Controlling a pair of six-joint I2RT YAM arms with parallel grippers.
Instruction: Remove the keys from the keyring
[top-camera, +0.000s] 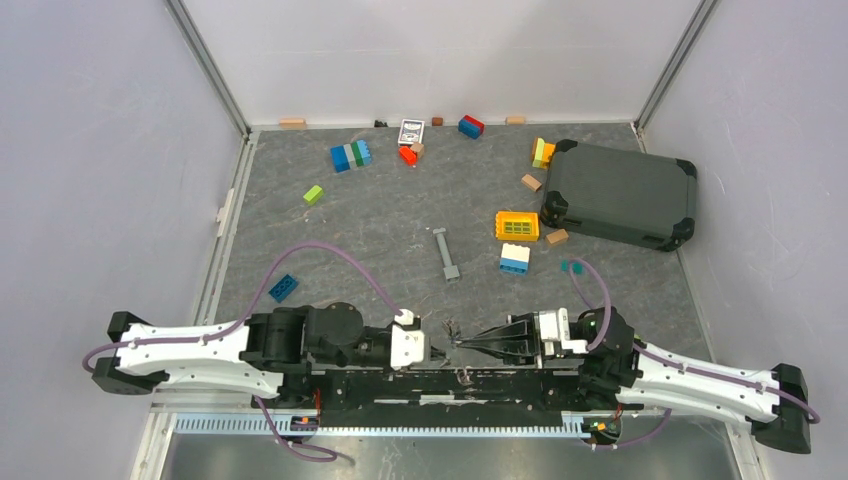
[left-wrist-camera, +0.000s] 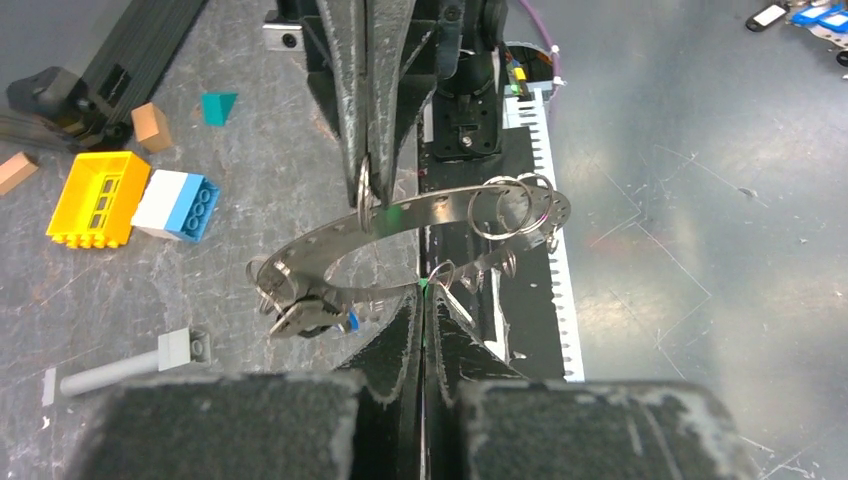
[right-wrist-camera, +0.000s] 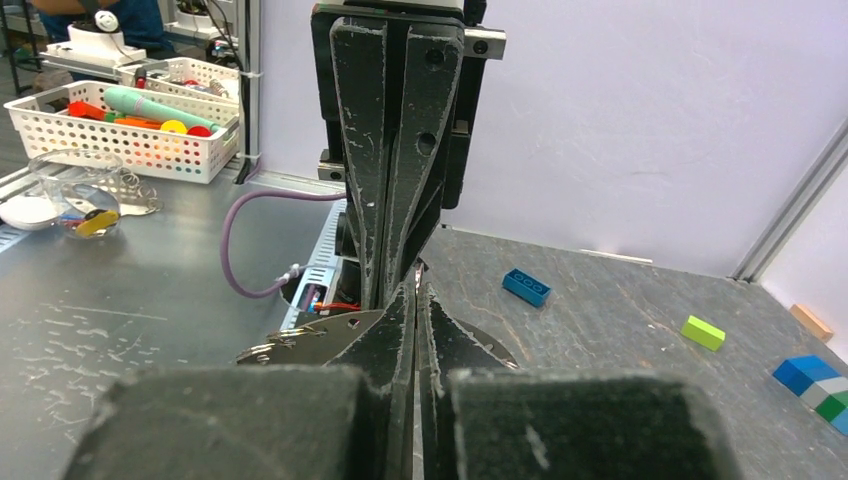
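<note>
Tip to tip, left tool (left-wrist-camera: 422, 292) and right tool (left-wrist-camera: 372, 185) both pinched shut on keyring (left-wrist-camera: 440, 205); keys (left-wrist-camera: 300, 318) bunched at ring's far-side end, clear of both tips.

White-shelled left arm (top-camera: 190, 352) and right arm (top-camera: 700, 375), black joints, purple cables (top-camera: 330, 248), scuffed dark tapered jaws

Pale lilac walls (top-camera: 100, 150) enclose a grey stone-patterned tabletop (top-camera: 380, 230); a metal bench (right-wrist-camera: 120, 330) perhaps stands beyond.

I found nothing legible in any view; the small printed box (top-camera: 411, 131), far ahead of the left claw (top-camera: 443, 346), was too small to read.
</note>
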